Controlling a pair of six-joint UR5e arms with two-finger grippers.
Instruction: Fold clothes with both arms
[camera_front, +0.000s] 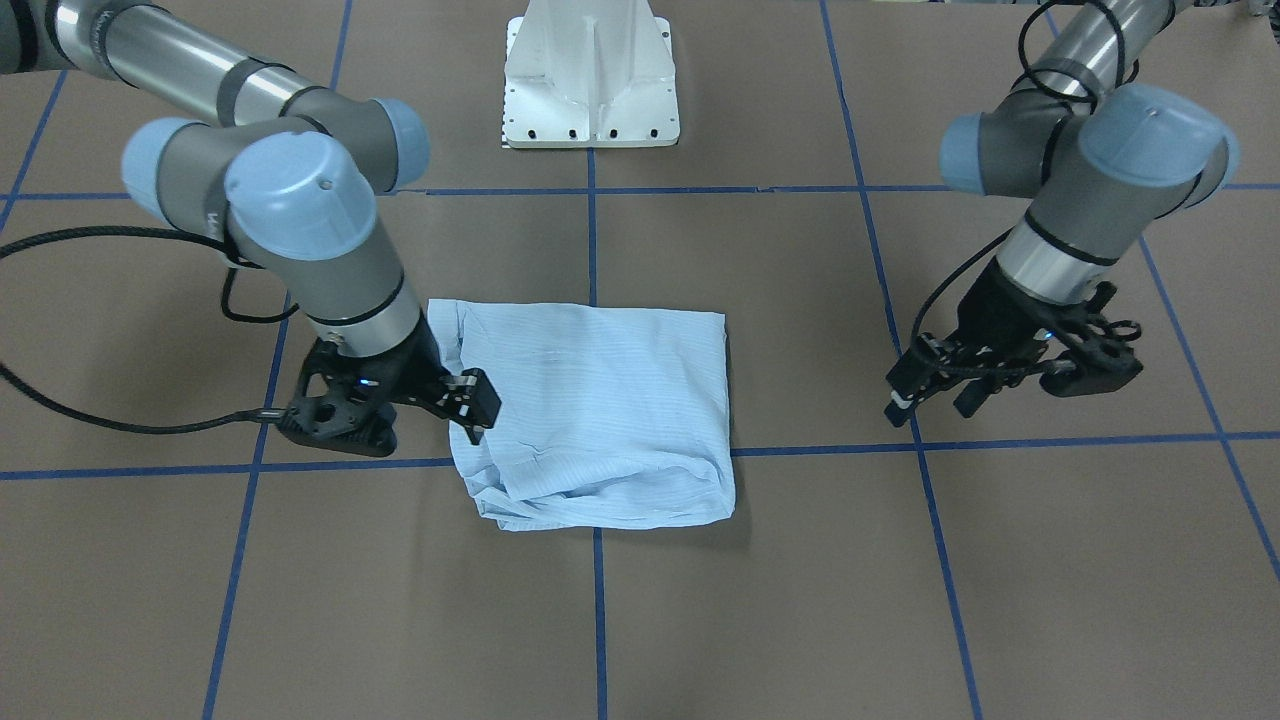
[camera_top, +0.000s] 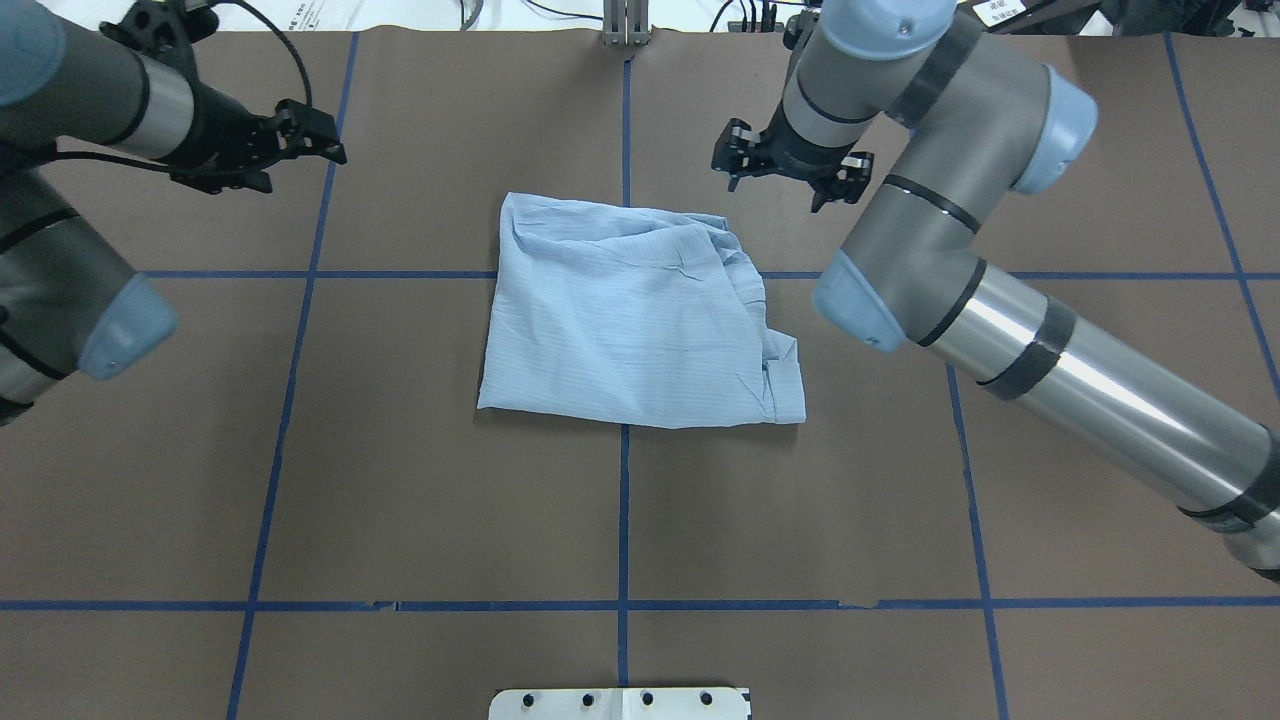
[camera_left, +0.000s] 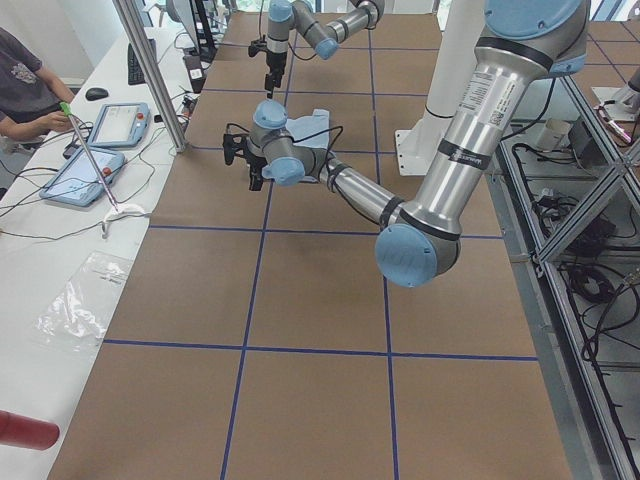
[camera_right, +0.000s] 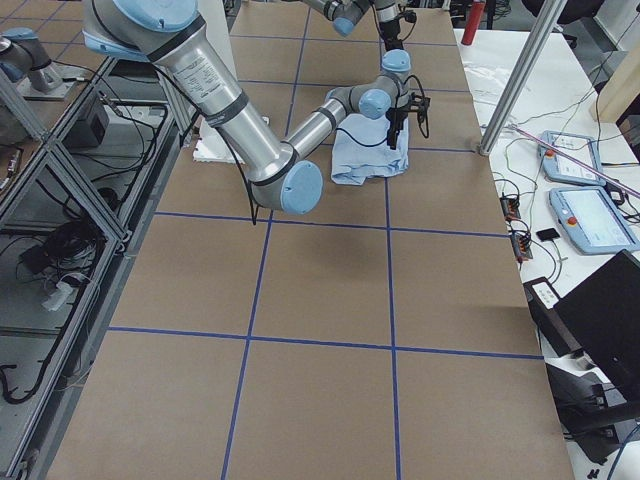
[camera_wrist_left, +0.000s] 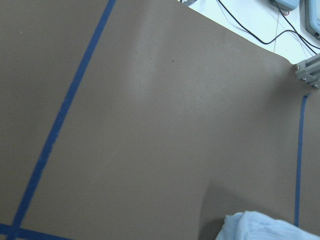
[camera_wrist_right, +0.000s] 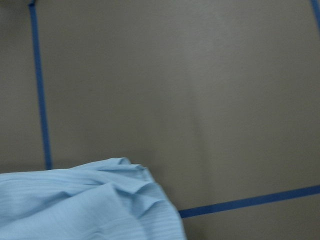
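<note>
The light blue striped shirt (camera_front: 600, 400) (camera_top: 630, 320) lies folded into a rough rectangle at the middle of the brown table. Its bunched edge faces the right arm's side. My right gripper (camera_front: 470, 405) (camera_top: 788, 168) hovers at that edge near the far corner, open and holding nothing. The right wrist view shows only a shirt corner (camera_wrist_right: 85, 205) and bare table. My left gripper (camera_front: 930, 392) (camera_top: 312, 133) is open and empty, well clear of the shirt on its other side. A small tip of the shirt (camera_wrist_left: 265, 227) shows in the left wrist view.
The white pedestal base (camera_front: 590, 80) (camera_top: 620, 705) stands at the robot's side of the table. Blue tape lines (camera_top: 623, 520) grid the brown surface. Beyond the table's far edge a person (camera_left: 20, 90) sits at a bench with tablets (camera_left: 115, 125).
</note>
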